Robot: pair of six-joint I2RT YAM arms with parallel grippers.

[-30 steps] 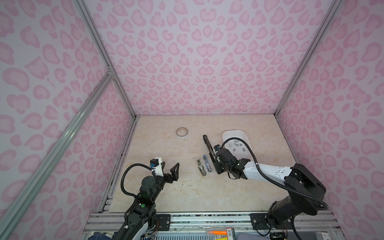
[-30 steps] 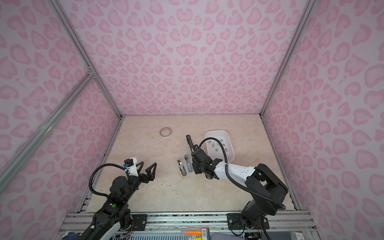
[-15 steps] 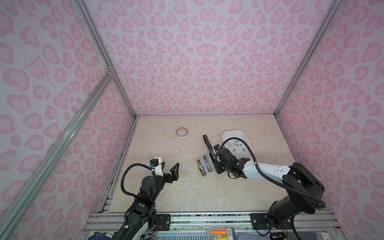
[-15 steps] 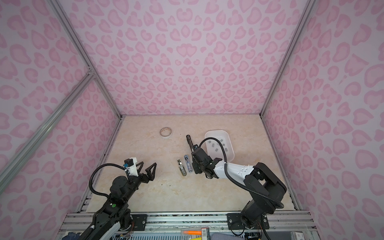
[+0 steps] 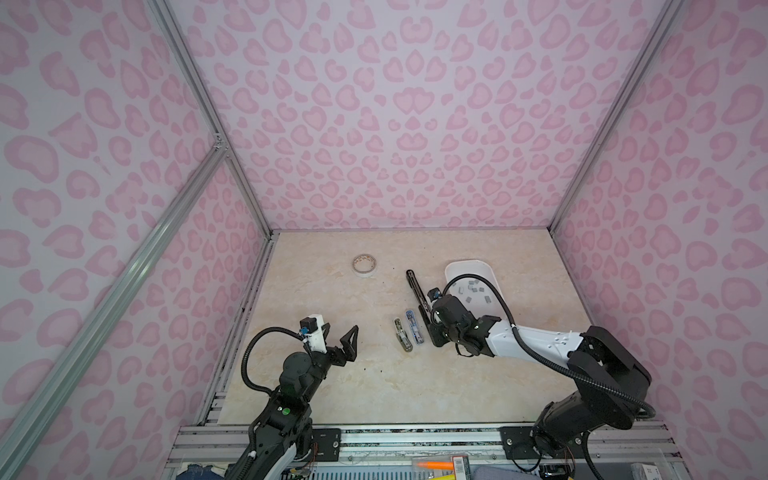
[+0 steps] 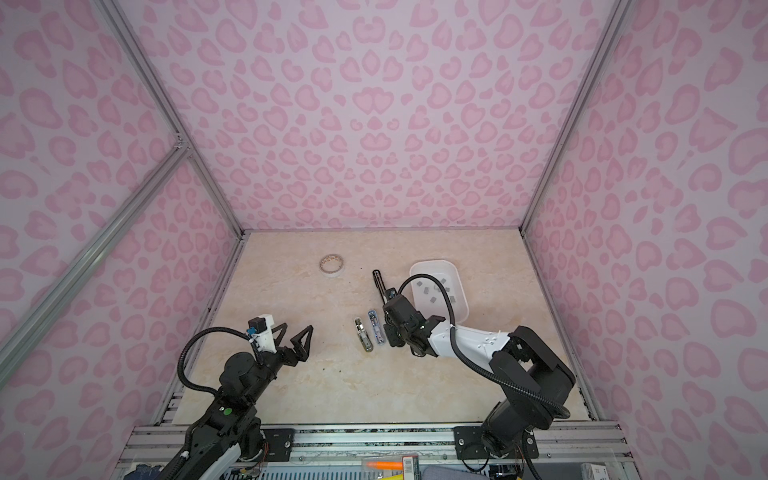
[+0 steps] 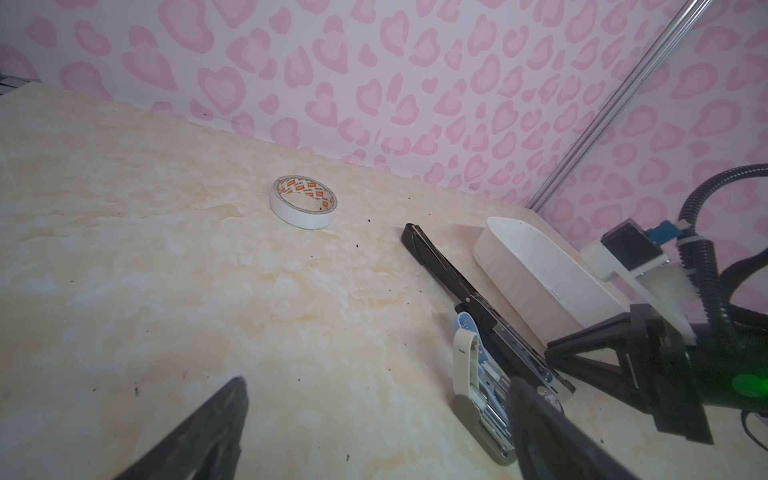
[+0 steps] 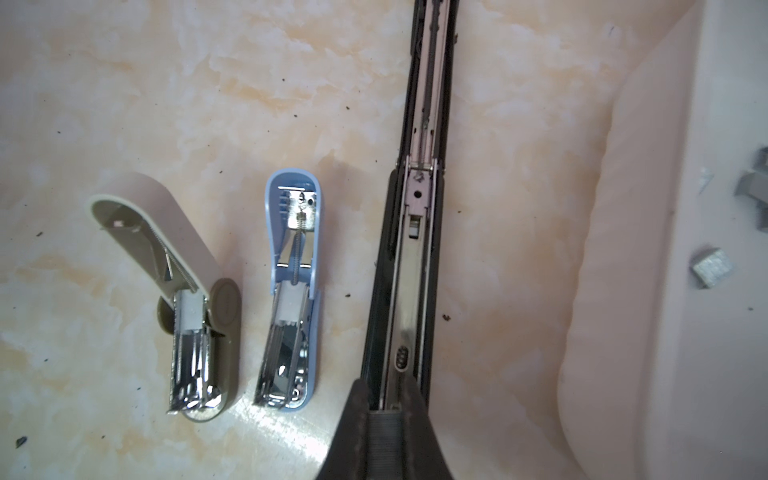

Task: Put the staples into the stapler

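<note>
Grey staples point(image 5: 471, 289) lie in a white tray point(image 5: 468, 263) at two o'clock on the counter point(image 5: 374, 386). The right gripper point(image 8: 384, 395), pinched narrow, meets the opened black stapler point(image 5: 415, 286), seemingly for loading. The left gripper point(image 5: 340, 332) gapes wide, idle.

A small beige plastic stapler point(image 5: 402, 336), a small blue plastic stapler point(image 5: 414, 328) and a long black stapler point(image 5: 416, 287) lie side by side, left to right, on the marbled counter point(image 5: 374, 390). Right of them sits a white plastic tray point(image 5: 468, 262) holding grey metal staples point(image 5: 472, 286); a white tape roll point(image 5: 365, 266) lies behind, leftward.
</note>
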